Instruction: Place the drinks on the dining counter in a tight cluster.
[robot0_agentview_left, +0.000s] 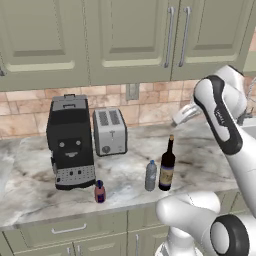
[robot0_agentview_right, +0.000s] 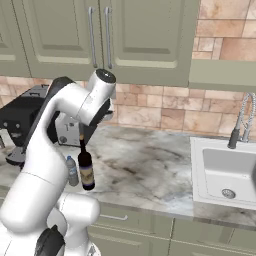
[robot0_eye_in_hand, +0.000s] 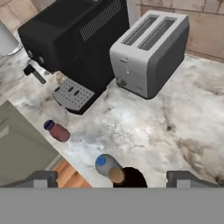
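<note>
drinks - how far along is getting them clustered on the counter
Not yet begun: the wine bottle and water bottle stand upright side by side near the counter's front edge. In hand: nothing; the hand hangs open right above those two. Left: the small red bottle stands apart, in front of the coffee machine, and all three still need moving to the dining counter.

Both base views flank the arm, sharing the counter (robot0_agentview_left: 200, 165) (hand view looks steeply down, close).
</note>
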